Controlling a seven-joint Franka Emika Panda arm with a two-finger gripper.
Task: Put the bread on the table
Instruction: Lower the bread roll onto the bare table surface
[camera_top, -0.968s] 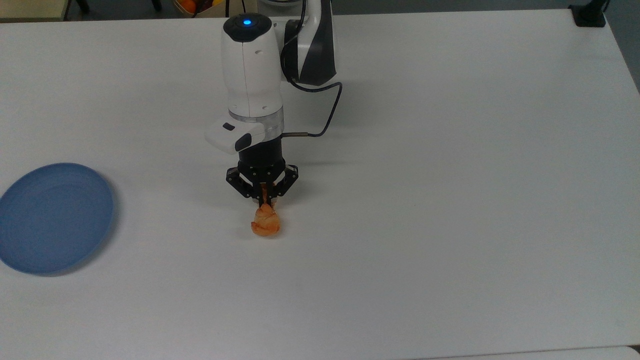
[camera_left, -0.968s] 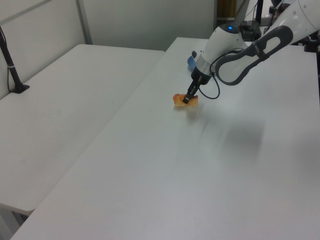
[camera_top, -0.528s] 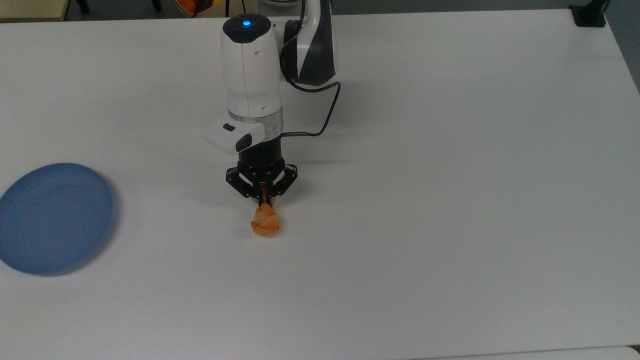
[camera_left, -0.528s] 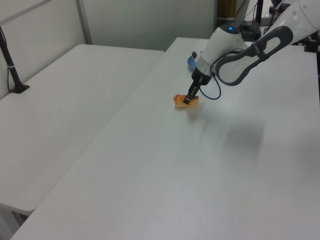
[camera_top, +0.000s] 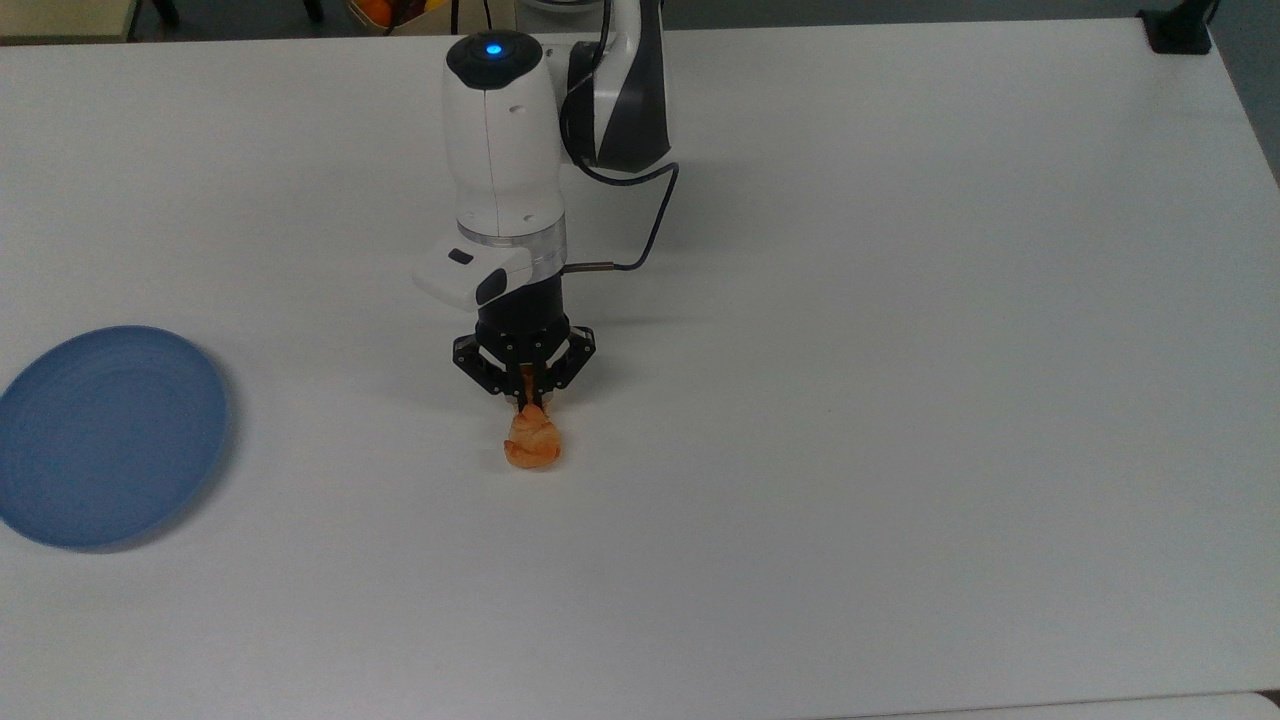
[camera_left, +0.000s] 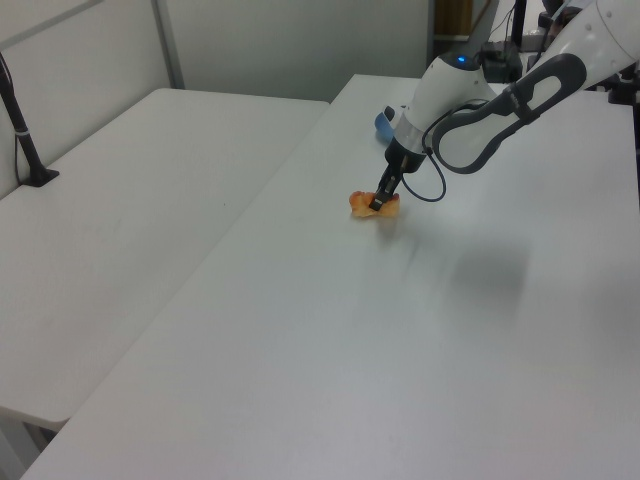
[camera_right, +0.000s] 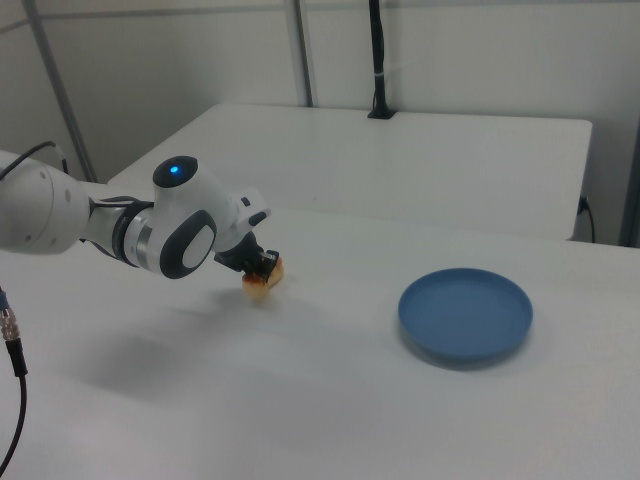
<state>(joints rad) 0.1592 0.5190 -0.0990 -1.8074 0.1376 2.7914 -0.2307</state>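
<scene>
The bread (camera_top: 532, 445), a small golden-orange pastry, lies flat near the middle of the white table (camera_top: 900, 400). My gripper (camera_top: 529, 403) points down at a slant and is shut on the bread. In the left view the bread (camera_left: 364, 206) sits at the table surface under the gripper (camera_left: 380, 203). The right view shows the bread (camera_right: 263, 277) held at the gripper (camera_right: 262, 266), right at the table (camera_right: 330, 400).
A round blue plate (camera_top: 100, 435) lies on the table at the top view's left, well apart from the bread; it also lies at the right view's right (camera_right: 465, 315). A second white table (camera_left: 130, 200) adjoins on the left view's left.
The gripper and bread have sunk slightly toward the table; the bread looks a little more compressed against the surface. The plate has not moved.
</scene>
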